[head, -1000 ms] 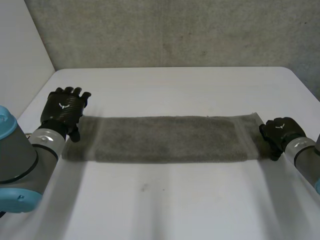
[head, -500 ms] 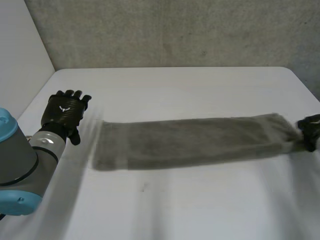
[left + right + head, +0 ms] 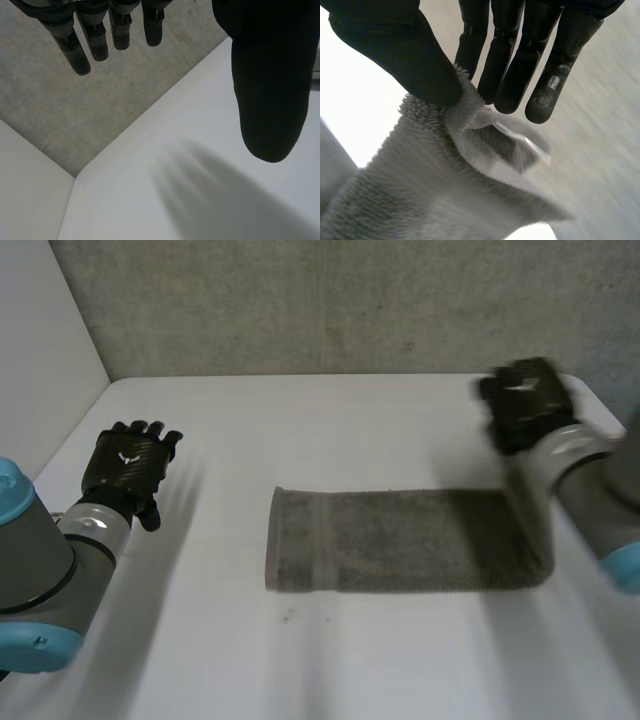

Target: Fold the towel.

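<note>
- Since a second ago the towel (image 3: 400, 540) has slid across the table (image 3: 330, 430) toward the robot's right. Its left end, which lay beside the left hand (image 3: 130, 462), is now near the middle of the table and well apart from that hand.
- The right hand (image 3: 525, 405) has risen from the table's right edge and now hangs above the far right corner, with the towel's right end lifted up to it.
- In the right wrist view the right hand (image 3: 395, 45) pinches a bunched bit of the towel (image 3: 410, 200) at that end, between its thumb and its straight fingers (image 3: 510, 65).
- The rest of the towel lies flat as a long grey strip, its left end showing a hemmed band.
- The left hand has stayed where it was, near the table's left edge and clear of the towel.
- In the left wrist view the left hand (image 3: 270, 75) holds nothing; its fingers (image 3: 95, 35) are straight and spread above the bare table (image 3: 175, 200), with the grey wall (image 3: 60, 110) beyond.
</note>
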